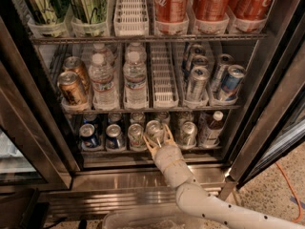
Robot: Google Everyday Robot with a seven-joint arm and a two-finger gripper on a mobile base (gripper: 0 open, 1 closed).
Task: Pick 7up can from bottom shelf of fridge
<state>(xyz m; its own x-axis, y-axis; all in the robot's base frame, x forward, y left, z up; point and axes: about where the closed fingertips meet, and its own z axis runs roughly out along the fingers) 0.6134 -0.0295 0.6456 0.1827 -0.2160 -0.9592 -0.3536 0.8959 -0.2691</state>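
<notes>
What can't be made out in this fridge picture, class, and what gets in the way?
Camera view:
- 7up can: its label is hidden by the gripper, which sits right against it at the front of the bottom shelf.
- Rear cans on that shelf: mostly hidden behind the front row, in shadow.
- Red cans: tops cut off by the upper edge.
- Arm: base cut off by the lower edge.

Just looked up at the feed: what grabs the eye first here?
The pale arm stretched up from below, its gripper at the 7up can, mid-row on the bottom shelf of the fridge. Then the red cola cans, top right.
</notes>
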